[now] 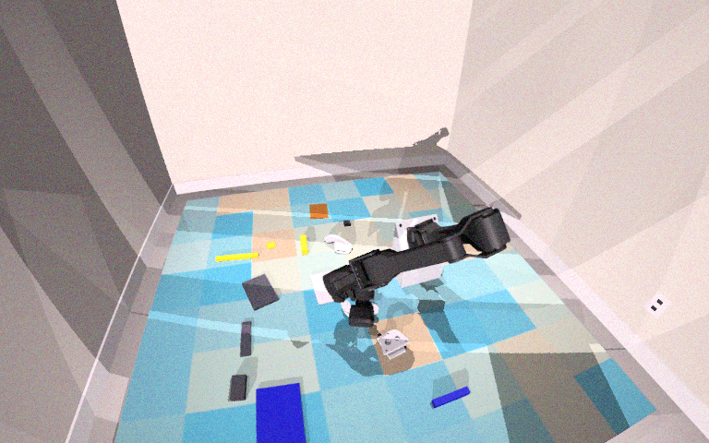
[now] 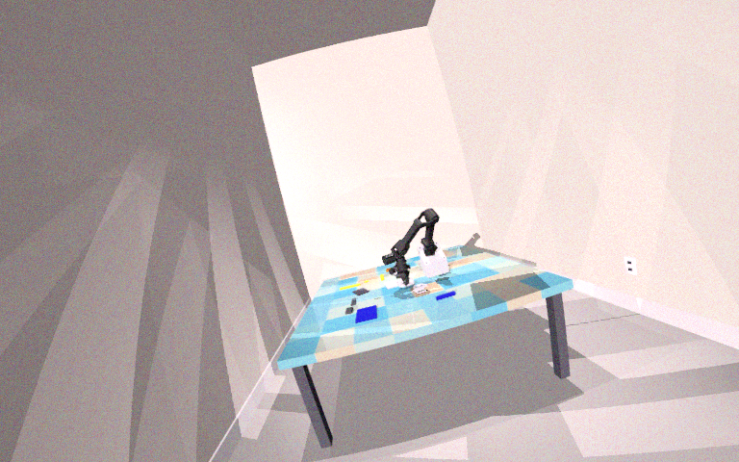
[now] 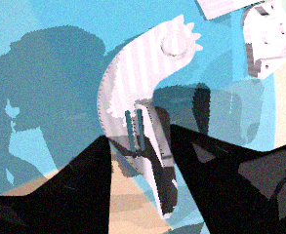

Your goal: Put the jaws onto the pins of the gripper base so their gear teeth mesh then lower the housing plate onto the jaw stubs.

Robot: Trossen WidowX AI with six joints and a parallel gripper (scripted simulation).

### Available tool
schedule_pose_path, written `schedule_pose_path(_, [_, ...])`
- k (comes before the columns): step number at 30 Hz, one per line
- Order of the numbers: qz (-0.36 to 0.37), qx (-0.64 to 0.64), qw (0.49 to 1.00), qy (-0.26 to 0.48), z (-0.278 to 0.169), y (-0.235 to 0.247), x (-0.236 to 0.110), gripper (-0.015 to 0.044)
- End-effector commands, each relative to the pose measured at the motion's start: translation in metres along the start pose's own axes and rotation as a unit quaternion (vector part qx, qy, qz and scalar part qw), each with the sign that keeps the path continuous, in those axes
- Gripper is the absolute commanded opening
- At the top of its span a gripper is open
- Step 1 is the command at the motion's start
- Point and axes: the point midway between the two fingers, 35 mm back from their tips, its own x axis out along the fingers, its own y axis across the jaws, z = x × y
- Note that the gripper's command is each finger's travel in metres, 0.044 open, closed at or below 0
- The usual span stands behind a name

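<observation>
My gripper (image 1: pixel 362 323) (image 2: pixel 405 282) (image 3: pixel 138 136) points down and is shut on one white jaw (image 3: pixel 133 73). The fingers hold it across its slotted part; its gear teeth and round boss point to the upper right in the wrist view. I cannot tell whether it is clear of the table. The white gripper base (image 1: pixel 394 341) (image 2: pixel 420 289) stands just beside my hand, on an orange-beige patch, with its two pins up. A second white jaw (image 1: pixel 341 245) lies farther back. A flat white plate (image 1: pixel 319 290) (image 3: pixel 225 6) lies partly hidden behind my wrist.
The patchwork table (image 1: pixel 347 412) (image 2: pixel 316 337) also holds a blue slab (image 1: pixel 280 414), a blue bar (image 1: pixel 450 397), a dark square (image 1: pixel 260 292), dark blocks, yellow pieces and an orange square (image 1: pixel 318 210). A white part (image 3: pixel 271 41) is cut off at the wrist view's upper right.
</observation>
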Motion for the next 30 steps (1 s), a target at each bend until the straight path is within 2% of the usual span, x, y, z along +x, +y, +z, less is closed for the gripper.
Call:
schedule_pose_path(1, [0.001,-0.005,1.000,-0.002,0.002,0.002,-0.012,0.0134])
schedule_pose_path(16, [0.003,-0.003,1.000,-0.002,-0.002,0.002,-0.060,0.0134])
schedule_pose_path(22, [0.004,0.004,1.000,-0.002,-0.002,0.001,-0.062,0.0134])
schedule_pose_path(30, [0.002,0.081,0.997,-0.003,0.002,-0.006,-0.062,0.0134])
